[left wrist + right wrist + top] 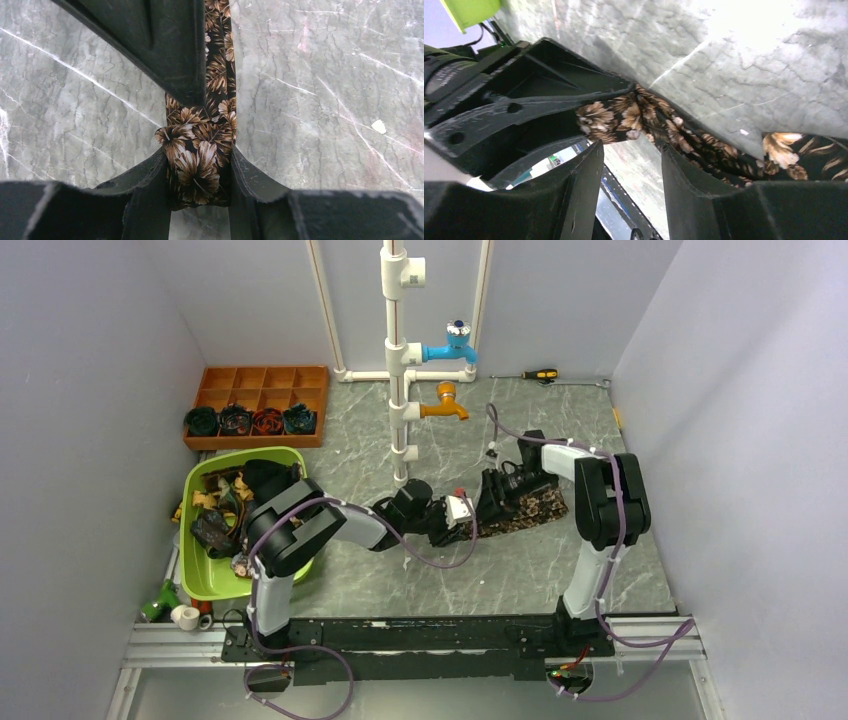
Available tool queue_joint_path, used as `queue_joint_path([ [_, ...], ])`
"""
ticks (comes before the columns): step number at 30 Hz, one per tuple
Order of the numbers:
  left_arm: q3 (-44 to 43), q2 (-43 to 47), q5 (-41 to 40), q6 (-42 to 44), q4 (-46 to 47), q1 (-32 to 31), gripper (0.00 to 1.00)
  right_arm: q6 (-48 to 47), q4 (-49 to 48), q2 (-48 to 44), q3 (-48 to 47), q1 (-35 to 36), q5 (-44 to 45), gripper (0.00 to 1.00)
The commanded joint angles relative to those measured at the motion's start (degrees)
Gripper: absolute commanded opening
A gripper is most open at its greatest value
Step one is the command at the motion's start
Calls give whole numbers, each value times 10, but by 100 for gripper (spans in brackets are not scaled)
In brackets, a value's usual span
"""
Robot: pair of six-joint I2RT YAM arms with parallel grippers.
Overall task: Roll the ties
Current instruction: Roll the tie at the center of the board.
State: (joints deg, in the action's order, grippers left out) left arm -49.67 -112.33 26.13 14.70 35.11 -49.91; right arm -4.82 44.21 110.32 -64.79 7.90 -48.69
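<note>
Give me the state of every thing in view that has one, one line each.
floral tie: limp on the table, one end pinched.
left gripper: shut on the floral tie.
right gripper: open, tie just beyond its fingertips.
coiled ties: four, rolled, in wooden tray compartments.
loose ties: unrolled, heaped in green bin.
screwdriver: lying flat.

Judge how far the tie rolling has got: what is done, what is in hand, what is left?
Done: four rolled coils sit in the brown tray. In hand: the left gripper is shut on one end of a floral tie, which is an uncoiled strip; the right gripper is open beside it. Left: that tie, plus the loose ties piled in the green basin.
</note>
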Motion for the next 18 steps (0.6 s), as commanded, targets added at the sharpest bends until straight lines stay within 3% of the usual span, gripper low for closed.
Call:
queue_joint_path([
  [1,5,-20,-61,40,-201,-2,30,18,-3,-39,3,17,-54,49],
  [5,1,-19,-61,49,-222,-4,32,65,-47,-28,10,48,-64,49],
  [7,2,-17,-57,52,-229,-4,33,73,-64,-17,8,55,-52,44],
  [9,4,-14,-54,56,-231,-4,34,66,-67,-1,1,55,-31,27],
  [11,4,-12,-49,58,-236,-3,35,42,-53,15,-6,54,1,4],
  [12,2,-11,-51,58,-240,-2,36,27,-45,22,-10,52,13,0],
  [15,-6,-11,-33,46,-246,6,42,-10,-24,41,-10,47,54,0],
  [18,-3,-5,-20,34,-220,10,60,-22,-30,50,-2,40,89,0],
])
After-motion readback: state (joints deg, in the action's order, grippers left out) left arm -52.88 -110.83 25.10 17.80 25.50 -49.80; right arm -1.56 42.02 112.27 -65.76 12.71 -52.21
